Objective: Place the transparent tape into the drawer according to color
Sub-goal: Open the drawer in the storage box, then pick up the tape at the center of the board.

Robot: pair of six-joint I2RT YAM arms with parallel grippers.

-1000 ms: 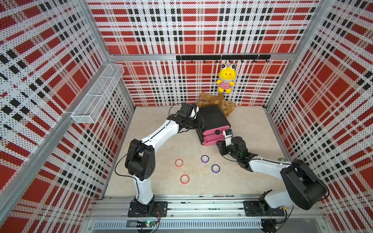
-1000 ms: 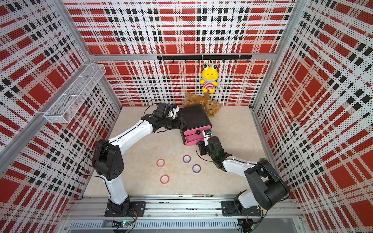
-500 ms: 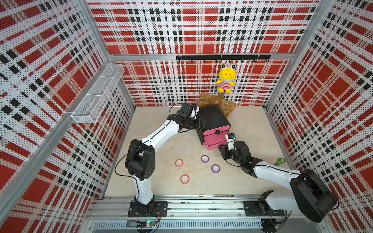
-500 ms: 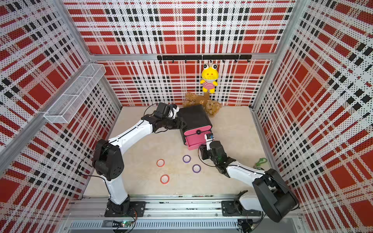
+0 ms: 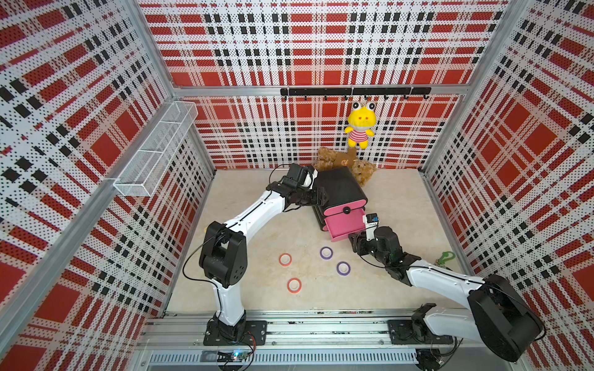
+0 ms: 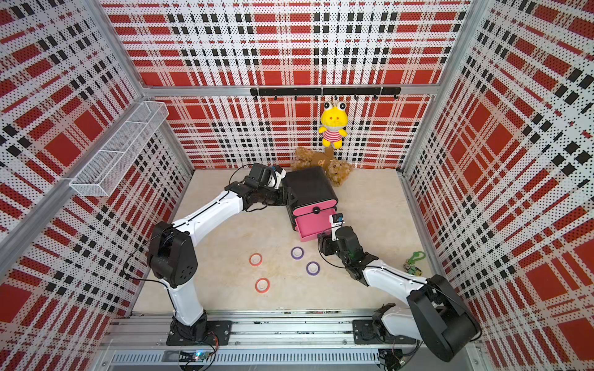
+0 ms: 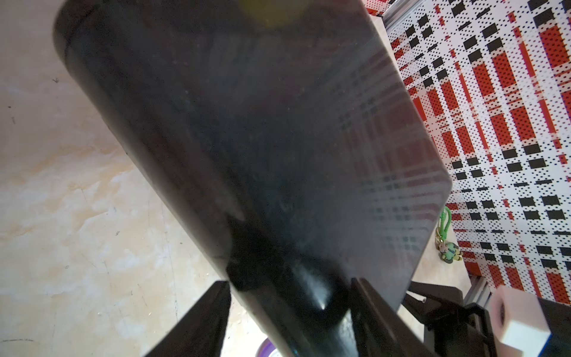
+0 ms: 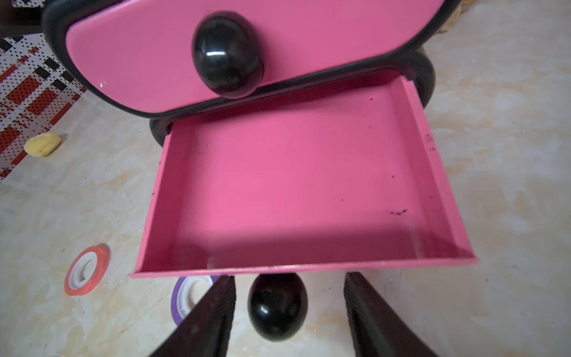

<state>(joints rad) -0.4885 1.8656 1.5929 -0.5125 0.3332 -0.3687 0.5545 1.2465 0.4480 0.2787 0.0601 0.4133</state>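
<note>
Right wrist view: the right gripper (image 8: 289, 276) has its jaws apart on either side of the black knob (image 8: 277, 306) of the open drawer (image 8: 432, 173). It is clear of the knob on both sides and holds nothing.
Open drawer: it sits just under the closed top drawer (image 5: 345, 205), pulled well out, with a bare pink floor and nothing inside.
Left arm: the left gripper (image 7: 290, 284) is closed around the rounded left side edge of the black cabinet (image 7: 262, 123), which I judge is to brace it.
Tape: the near purple ring (image 5: 326, 252), far purple ring (image 5: 343, 268), near red ring (image 5: 285, 259) and far red ring (image 5: 294, 285) all lie flat on the floor, hole up. No yellow ring shows.
Key relation: the near purple ring lies just beside the right gripper, on its left and below the drawer front. It is round, so it has no long axis and any jaw heading suits. The right arm is nearer, and the left gripper is well apart.
Next move, judged: open the left gripper to let go of the cabinet.
Writing: none is legible. The blue-and-white tag (image 5: 373, 219) on the right wrist is too small to read.
</note>
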